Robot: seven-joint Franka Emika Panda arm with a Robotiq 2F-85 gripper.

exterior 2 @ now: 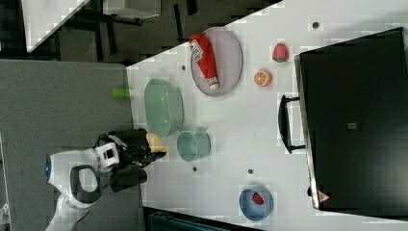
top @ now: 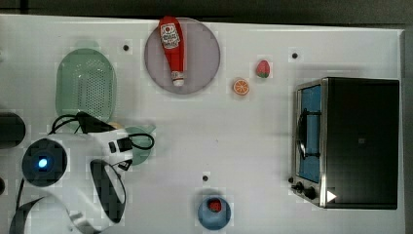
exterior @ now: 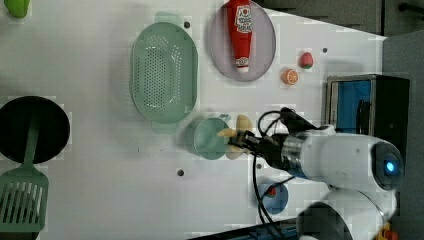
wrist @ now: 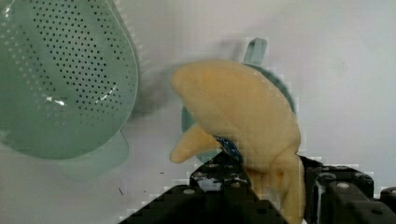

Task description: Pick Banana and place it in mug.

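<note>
The tool [wrist: 275, 186] is clamped on the banana [wrist: 243, 116], its dark jaws pinching the fruit near one end while the rest of the body sticks out beyond them; in the wrist view the banana hangs over the mouth of the mug [wrist: 285, 93], hiding most of the rim, with only the short handle and a strip of teal edge showing past it; in the left view the tool [exterior: 243, 141] holds the banana [exterior: 235, 134] at the right edge of the mug [exterior: 210, 138], so the fruit looks close to the opening but not yet inside it.

The banana looks like a soft, light, lumpy toy; I judge it will squash a little under the jaws and weigh almost nothing, so a grip across its narrower part, as now, should hold; its curved length could catch on the rim, so it should go in end first.

Just beside the mug lies the green colander [exterior: 164, 74]; farther along the counter [top: 253, 141] a ketchup bottle [top: 172, 48] rests on a grey plate [top: 204, 63], with an orange slice [top: 240, 87] and a strawberry [top: 263, 68] nearby; a toaster oven [top: 360, 141] and a blue cup [top: 214, 213] stand well apart.
</note>
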